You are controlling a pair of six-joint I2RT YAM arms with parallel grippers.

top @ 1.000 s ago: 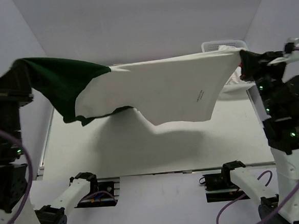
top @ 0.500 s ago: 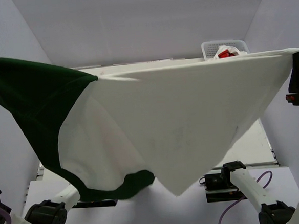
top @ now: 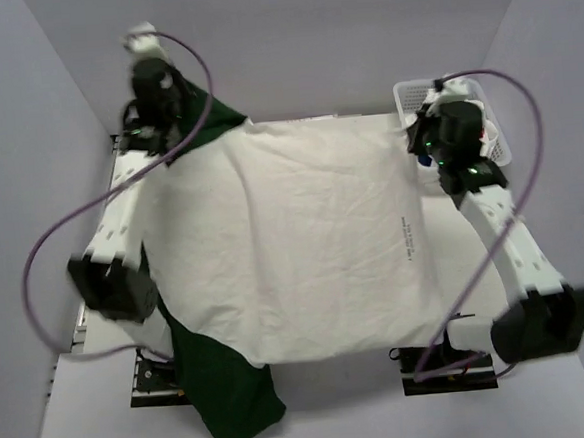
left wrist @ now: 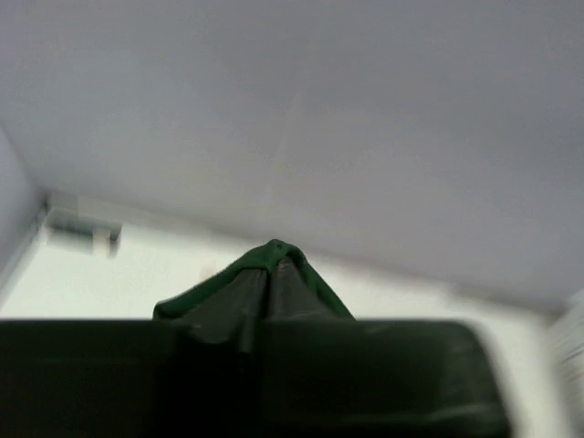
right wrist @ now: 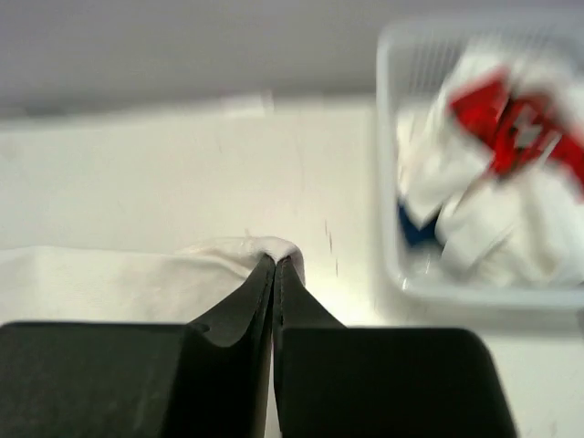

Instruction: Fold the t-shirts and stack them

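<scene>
Spreading the green-and-white t-shirt [top: 293, 239] out above the bench [right wrist: 137, 173] at mid-frame, I am pinching its far corners, left gripper [left wrist: 274, 274] and right gripper [right wrist: 276, 265] jaws clamped on cloth; next, I am judging, comes a clean release to start folding.

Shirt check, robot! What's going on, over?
Left gripper shut on t-shirt green corner, right gripper shut on white corner. T-shirt held up over table. Basket beside right gripper, nothing blocking.

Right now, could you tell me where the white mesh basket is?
Top view: the basket sits far right, just beyond the right gripper holding the t-shirt's corner.
</scene>
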